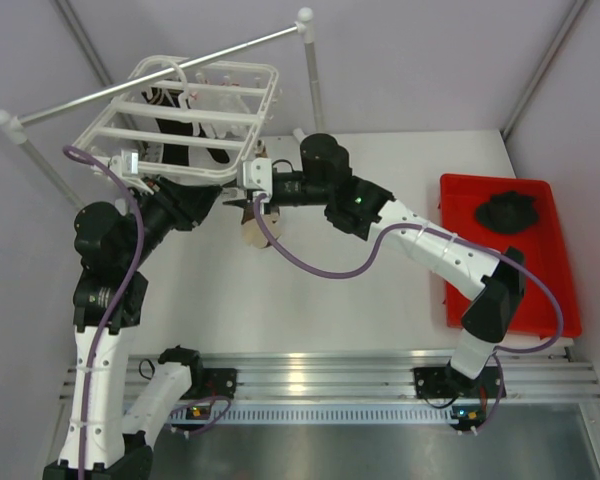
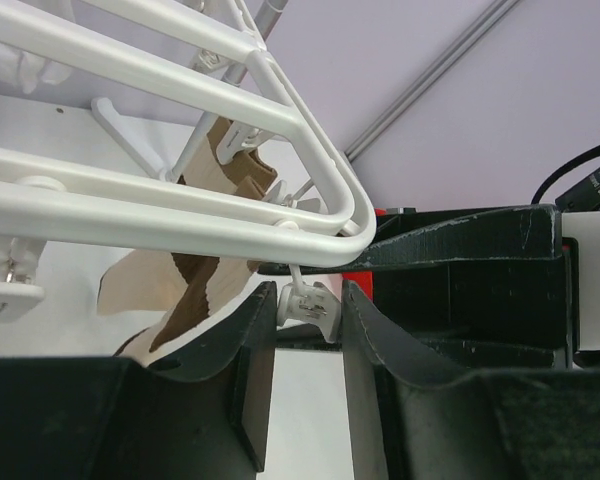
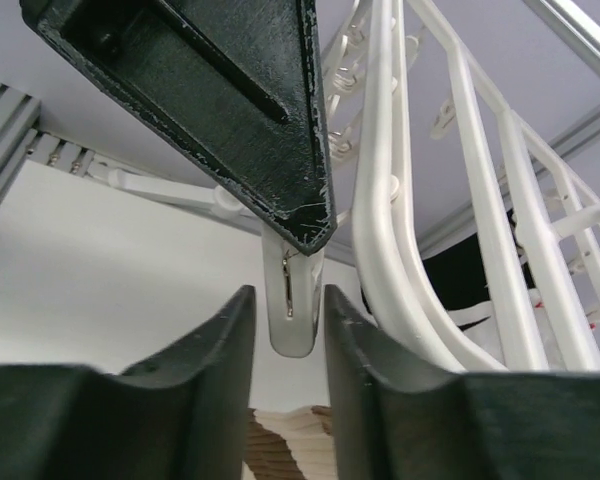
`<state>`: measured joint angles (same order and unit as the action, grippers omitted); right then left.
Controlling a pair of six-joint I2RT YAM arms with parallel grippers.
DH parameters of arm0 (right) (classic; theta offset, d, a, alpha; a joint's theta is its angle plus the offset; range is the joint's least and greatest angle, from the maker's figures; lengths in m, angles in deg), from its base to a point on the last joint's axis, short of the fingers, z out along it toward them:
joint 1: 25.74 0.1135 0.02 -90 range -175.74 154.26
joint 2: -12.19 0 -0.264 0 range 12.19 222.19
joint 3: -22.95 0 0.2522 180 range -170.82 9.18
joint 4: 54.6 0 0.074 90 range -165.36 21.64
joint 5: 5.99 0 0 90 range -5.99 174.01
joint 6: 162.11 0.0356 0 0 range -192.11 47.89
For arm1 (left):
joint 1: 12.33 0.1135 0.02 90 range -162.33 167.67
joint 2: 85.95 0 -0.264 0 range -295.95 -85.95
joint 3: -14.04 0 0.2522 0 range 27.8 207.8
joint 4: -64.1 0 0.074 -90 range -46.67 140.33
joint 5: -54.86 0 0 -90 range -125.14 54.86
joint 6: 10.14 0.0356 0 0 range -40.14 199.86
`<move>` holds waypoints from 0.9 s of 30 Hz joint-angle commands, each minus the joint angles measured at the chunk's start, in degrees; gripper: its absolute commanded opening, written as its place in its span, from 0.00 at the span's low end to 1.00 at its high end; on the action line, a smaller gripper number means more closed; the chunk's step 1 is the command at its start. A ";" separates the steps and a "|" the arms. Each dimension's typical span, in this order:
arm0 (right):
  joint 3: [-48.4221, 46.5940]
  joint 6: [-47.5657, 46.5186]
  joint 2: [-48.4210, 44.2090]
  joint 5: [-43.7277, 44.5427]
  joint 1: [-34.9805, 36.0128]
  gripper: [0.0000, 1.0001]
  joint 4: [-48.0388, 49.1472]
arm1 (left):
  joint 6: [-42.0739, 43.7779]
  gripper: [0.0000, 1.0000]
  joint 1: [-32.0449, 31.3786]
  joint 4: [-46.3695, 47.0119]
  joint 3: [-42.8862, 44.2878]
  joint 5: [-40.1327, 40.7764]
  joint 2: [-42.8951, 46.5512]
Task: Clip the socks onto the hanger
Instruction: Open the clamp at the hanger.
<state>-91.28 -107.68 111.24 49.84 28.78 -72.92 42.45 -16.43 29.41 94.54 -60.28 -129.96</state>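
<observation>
Top: hanger (image 1: 205, 110) far left, under the rail (image 1: 150, 78). Cream sock (image 1: 248, 232) dangles below its near right corner.

Left wrist: my left pincer (image 2: 308, 335), part-open, flanks a clip (image 2: 305, 305). Grip: cannot tell.

Right wrist: my right pincer (image 3: 290, 335), part-open, sits astride a clip (image 3: 292, 300). Grip: cannot tell.

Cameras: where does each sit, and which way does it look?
Top camera: high behind the robot, looking down on the table, hanger and red tray; the left arm and right arm show.
Left wrist camera: on the left arm, looking about level under the hanger; the left gripper shows, a clip between its fingers.
Right wrist camera: on the right arm, looking about level along the hanger; the right gripper shows.
Shared: both wrist views show the hanger and the cream and brown sock.
</observation>
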 commanded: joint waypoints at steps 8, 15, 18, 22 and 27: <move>-0.26 2.69 -3.51 -0.28 1.02 0.44 0.07 | -0.21 0.00 0.32 3.97 0.06 -2.10 -0.46; -0.17 4.02 -3.33 0.86 1.02 0.28 1.30 | -0.56 0.00 0.32 3.88 0.23 -3.07 -1.08; -1.66 4.20 -2.19 1.04 1.02 0.10 0.78 | -0.65 0.00 0.32 3.97 0.41 -3.59 -1.17; -3.33 4.11 -1.40 2.09 1.02 0.00 -0.19 | -0.56 0.08 0.32 3.26 1.20 -4.29 -1.08; -3.51 4.11 -1.31 2.45 1.02 0.00 -1.15 | 0.23 0.34 0.32 1.25 2.34 -4.21 -1.34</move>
<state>-91.43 -104.23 110.69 52.35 28.89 -74.32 42.39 -16.10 30.11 94.57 -62.32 -131.23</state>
